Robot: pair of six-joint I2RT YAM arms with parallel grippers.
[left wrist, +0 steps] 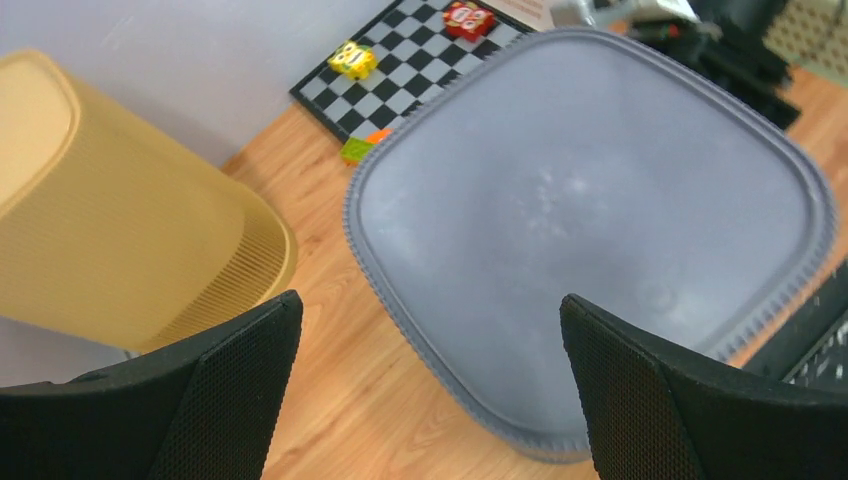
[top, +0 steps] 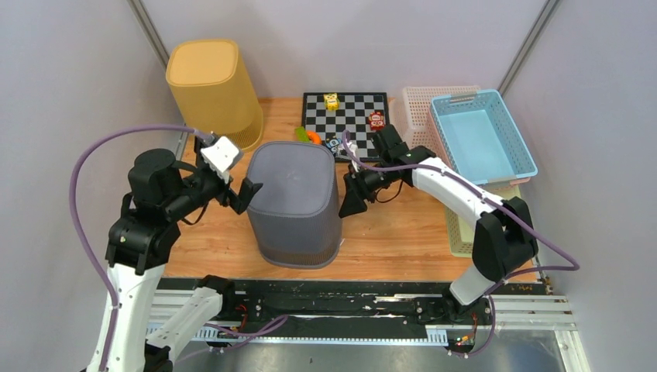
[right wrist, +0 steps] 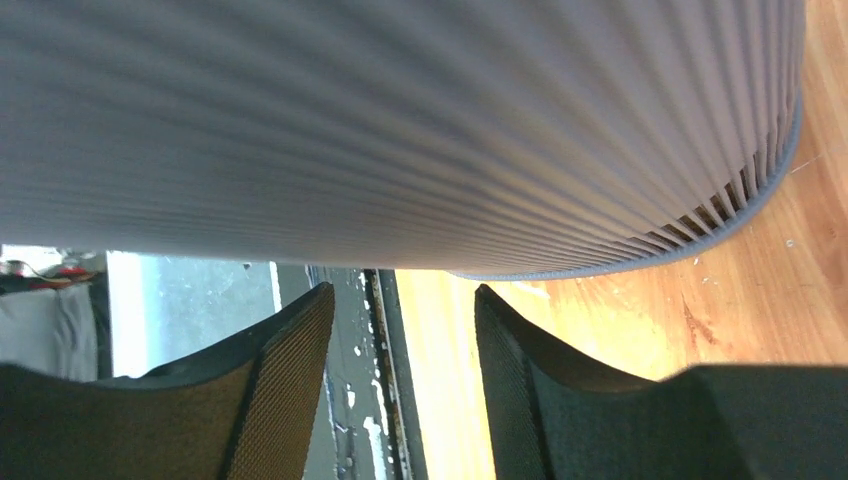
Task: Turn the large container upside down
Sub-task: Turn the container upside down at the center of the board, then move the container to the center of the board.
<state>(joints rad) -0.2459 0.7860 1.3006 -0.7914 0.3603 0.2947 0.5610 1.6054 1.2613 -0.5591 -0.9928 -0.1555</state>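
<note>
On the wooden table [top: 403, 232], you will find the grey container [top: 294, 198] standing with its long axis vertical, closed face up, the chessboard [top: 349, 116] just behind it. The left claw [top: 248, 194] flanks its left wall, the right claw [top: 352, 200] its right wall; both gape, holding nothing.

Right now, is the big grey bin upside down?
Upside down: the grey bin has its closed base up and its rim resting on the table.

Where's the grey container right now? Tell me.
In the top view, the grey container stands mid-table between the left pincer and right pincer, the yellow container behind it.
</note>
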